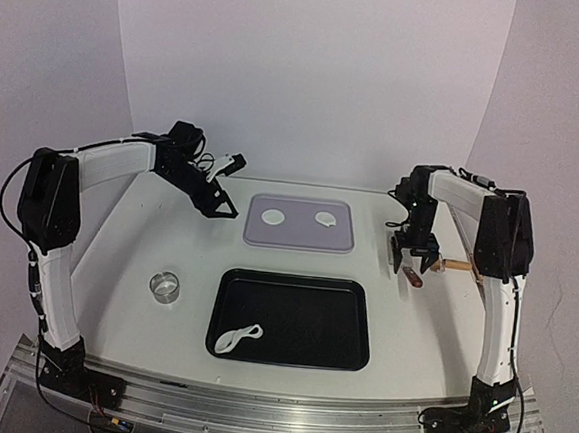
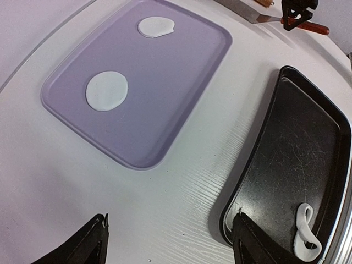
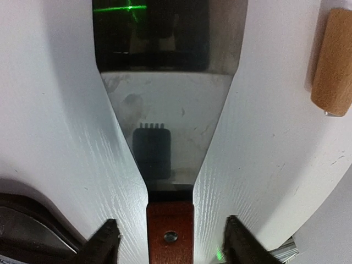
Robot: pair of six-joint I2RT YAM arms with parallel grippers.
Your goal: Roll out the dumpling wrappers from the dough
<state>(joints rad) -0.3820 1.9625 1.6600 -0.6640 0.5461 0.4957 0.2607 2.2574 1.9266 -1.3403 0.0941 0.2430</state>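
Though 2 wrappers (image 1: 273, 215) (image 1: 326, 217) lie flat, 1 dough (image 1: 237, 337) curls.

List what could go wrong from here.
1. The right gripper hangs open astride the handle of the spatula; an off-centre close may twist the flat blade or nudge it into the rolling pin nearby.
2. The dough is a thin looped strip near the wall of the black tray; a pinch by the open left gripper might tear it.

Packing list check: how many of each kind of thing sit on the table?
Trays: 2
Wrappers: 2
Dough: 1
Round cutter: 1
Spatula: 1
Wooden roller: 1
Total: 8
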